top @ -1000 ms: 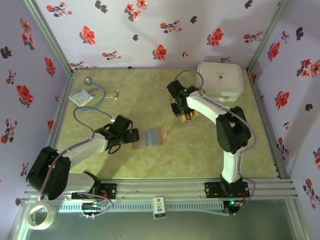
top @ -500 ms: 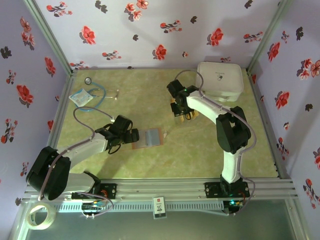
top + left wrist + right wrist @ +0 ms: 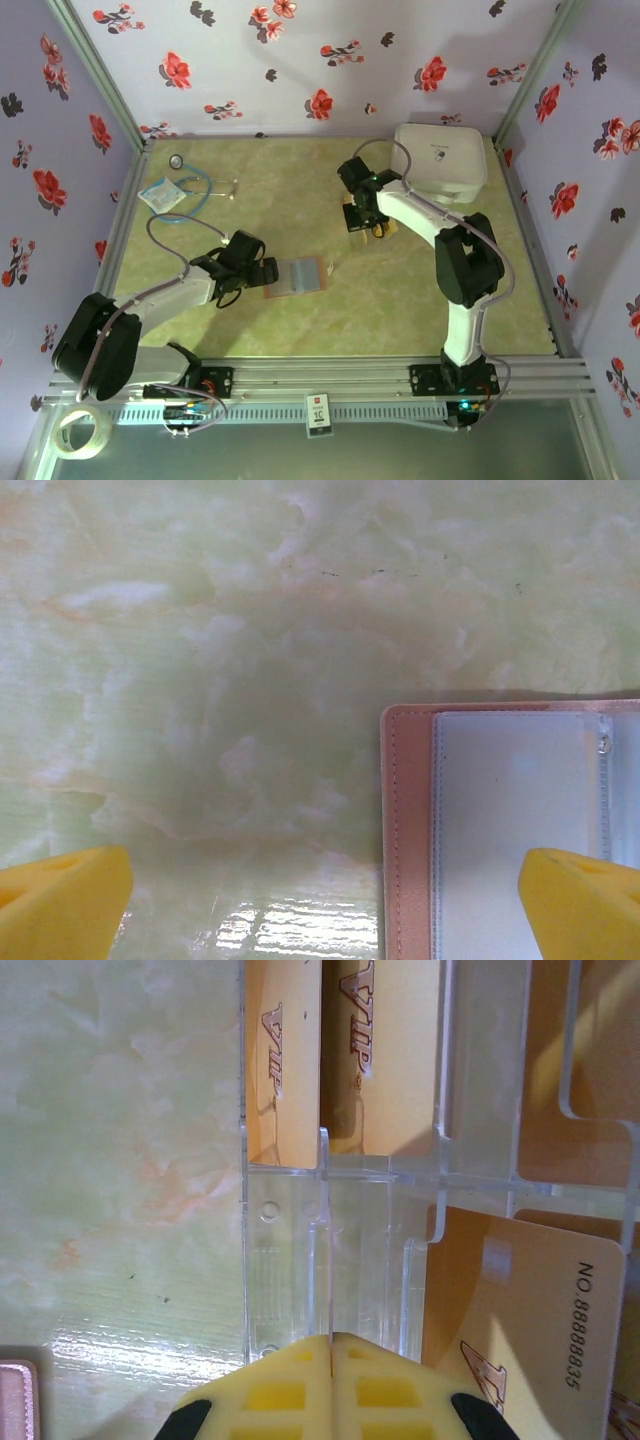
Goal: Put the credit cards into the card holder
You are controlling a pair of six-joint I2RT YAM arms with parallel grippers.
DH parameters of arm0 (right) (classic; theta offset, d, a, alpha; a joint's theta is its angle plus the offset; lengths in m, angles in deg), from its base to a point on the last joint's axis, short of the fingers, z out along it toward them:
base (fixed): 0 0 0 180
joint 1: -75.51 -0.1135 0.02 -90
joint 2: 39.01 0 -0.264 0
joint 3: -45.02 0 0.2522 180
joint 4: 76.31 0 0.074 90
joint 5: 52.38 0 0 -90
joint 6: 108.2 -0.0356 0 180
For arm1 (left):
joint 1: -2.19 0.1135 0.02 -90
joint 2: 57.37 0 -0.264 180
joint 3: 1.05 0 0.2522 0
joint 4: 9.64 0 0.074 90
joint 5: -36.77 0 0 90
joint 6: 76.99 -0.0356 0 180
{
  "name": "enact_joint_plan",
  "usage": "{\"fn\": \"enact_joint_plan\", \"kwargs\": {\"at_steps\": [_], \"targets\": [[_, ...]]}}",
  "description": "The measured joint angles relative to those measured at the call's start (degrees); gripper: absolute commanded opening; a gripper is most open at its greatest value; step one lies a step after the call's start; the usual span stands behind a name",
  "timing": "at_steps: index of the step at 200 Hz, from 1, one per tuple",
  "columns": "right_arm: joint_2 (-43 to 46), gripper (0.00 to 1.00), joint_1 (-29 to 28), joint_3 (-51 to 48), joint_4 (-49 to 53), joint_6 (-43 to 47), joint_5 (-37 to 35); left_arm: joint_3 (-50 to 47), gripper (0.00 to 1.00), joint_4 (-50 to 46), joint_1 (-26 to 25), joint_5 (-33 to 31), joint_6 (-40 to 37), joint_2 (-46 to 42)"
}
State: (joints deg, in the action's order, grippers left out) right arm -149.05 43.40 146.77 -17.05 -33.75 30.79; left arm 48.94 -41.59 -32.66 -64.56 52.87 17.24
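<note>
The card holder [image 3: 297, 274] lies open on the table, a reddish-brown border [image 3: 405, 830] around clear sleeves. My left gripper [image 3: 270, 272] hovers at its left edge, wide open [image 3: 325, 910], one finger over bare table and one over a sleeve. Golden credit cards [image 3: 390, 1050] lean in a clear slotted rack [image 3: 285, 1250] further back; another card [image 3: 530, 1300] stands to the right. My right gripper [image 3: 362, 222] is down over the rack, and its pads meet [image 3: 331, 1345] on a thin upright edge. I cannot tell whether that edge is a card or a rack divider.
A large white zippered case [image 3: 440, 160] sits at the back right, close behind the right arm. A stethoscope [image 3: 190, 190] and a small packet [image 3: 160, 195] lie at the back left. A tape roll [image 3: 80, 435] rests below the table's near rail.
The right gripper's fingers have come together over the rack. The left arm and the card holder have not moved.
</note>
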Motion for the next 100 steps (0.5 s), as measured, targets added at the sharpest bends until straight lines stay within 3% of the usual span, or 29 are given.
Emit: {"fn": "enact_joint_plan", "kwargs": {"at_steps": [53, 100], "targets": [[8.55, 0.0, 0.15, 0.02, 0.24, -0.11, 3.45, 0.13, 1.0, -2.19, 0.0, -0.02, -1.09, -1.68], [16.13, 0.0, 0.13, -3.98, -5.97, -4.15, 12.26, 0.28, 1.0, -3.78, -0.02, -0.02, -1.31, -1.84]]}}
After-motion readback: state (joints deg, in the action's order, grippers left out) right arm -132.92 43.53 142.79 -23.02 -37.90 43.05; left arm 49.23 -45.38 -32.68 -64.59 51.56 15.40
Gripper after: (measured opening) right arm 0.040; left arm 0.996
